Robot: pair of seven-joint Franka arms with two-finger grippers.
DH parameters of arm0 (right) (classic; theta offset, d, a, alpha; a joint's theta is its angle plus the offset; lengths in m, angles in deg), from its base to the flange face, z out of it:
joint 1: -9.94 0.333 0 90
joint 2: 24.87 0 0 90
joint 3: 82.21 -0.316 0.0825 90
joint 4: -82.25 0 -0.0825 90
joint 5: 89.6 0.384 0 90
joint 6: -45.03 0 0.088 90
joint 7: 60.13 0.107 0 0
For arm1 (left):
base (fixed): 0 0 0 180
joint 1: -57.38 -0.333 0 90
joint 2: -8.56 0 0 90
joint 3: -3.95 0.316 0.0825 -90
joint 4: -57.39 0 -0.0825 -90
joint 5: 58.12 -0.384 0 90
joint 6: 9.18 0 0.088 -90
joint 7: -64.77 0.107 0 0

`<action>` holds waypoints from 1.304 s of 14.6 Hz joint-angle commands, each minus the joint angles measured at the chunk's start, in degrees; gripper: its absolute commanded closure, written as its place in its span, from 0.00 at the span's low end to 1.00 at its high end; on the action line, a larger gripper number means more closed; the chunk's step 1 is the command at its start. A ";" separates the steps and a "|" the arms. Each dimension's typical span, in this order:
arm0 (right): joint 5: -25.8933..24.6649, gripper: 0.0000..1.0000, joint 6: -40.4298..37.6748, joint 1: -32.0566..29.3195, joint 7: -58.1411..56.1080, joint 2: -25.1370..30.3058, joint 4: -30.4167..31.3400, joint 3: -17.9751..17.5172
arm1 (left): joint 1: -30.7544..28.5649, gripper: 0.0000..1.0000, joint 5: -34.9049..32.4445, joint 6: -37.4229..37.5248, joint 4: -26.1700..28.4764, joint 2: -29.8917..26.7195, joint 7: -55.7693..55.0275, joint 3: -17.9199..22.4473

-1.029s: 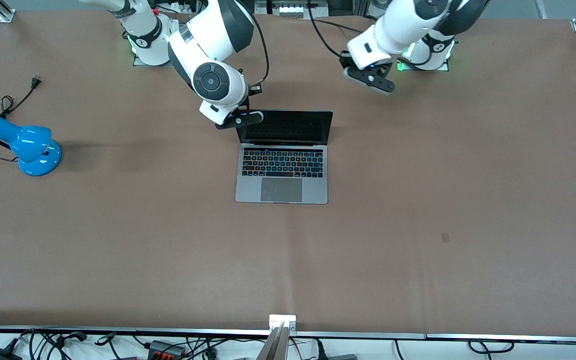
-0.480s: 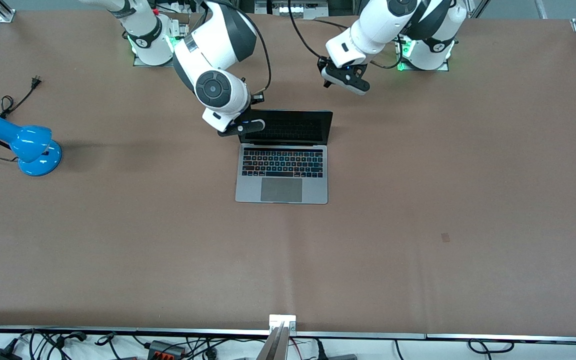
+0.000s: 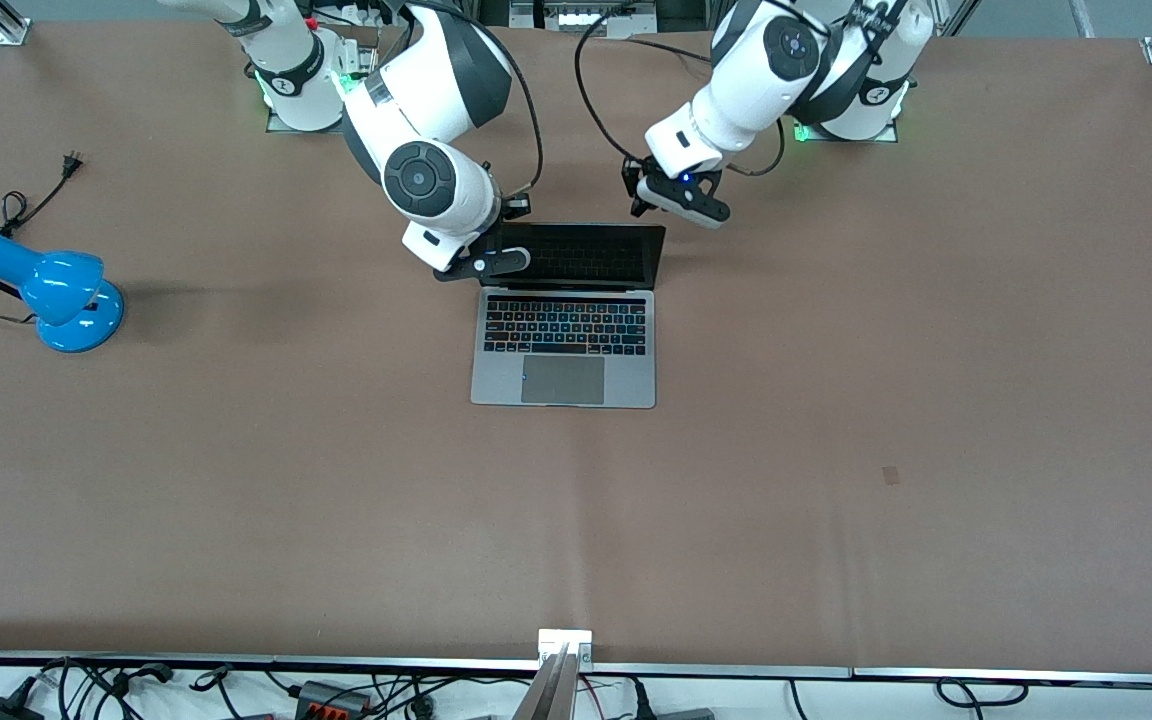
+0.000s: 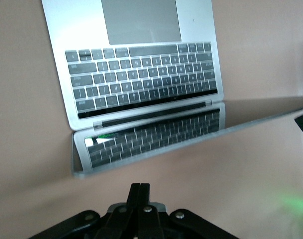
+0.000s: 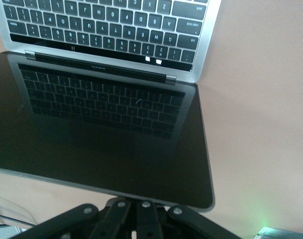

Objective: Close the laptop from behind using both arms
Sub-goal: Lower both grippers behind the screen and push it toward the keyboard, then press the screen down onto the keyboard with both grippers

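Note:
The space-grey laptop (image 3: 566,340) lies open in the middle of the table, its dark screen (image 3: 576,255) tilted back toward the robots' bases. My right gripper (image 3: 494,262) is at the lid's top corner toward the right arm's end. In the right wrist view its shut fingers (image 5: 141,206) pass under the lid's top edge (image 5: 106,186), which hides their tips. My left gripper (image 3: 658,203) hovers by the lid's top corner toward the left arm's end. In the left wrist view its fingers (image 4: 140,194) are shut and empty, a little short of the lid's edge (image 4: 191,144).
A blue desk lamp (image 3: 51,290) with a black cord and plug (image 3: 36,195) sits on the brown table (image 3: 836,400) toward the right arm's end. Cables and a metal rail (image 3: 564,650) run along the table edge nearest the front camera.
The left arm has swung from near its base down to the lid's top corner. The right gripper has shifted slightly toward the front camera. The laptop stays open.

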 commanded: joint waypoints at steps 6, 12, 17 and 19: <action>0.39 1.00 0.15 -1.51 0.18 -5.46 -7.32 0.49 | -3.01 0.99 1.09 -4.66 -3.83 6.32 10.41 0.04; -1.80 1.00 0.59 -4.06 0.00 -9.50 -13.04 0.93 | -3.80 0.99 0.47 -9.75 -9.10 13.96 12.68 0.04; -4.35 1.00 0.86 -4.50 0.18 -13.98 -16.28 1.01 | -5.56 0.99 0.47 -10.47 -14.64 21.07 17.44 0.74; -4.35 1.00 1.73 -4.85 0.18 -16.52 -18.65 1.54 | -5.30 0.99 0.39 -10.47 -17.01 23.71 17.53 1.71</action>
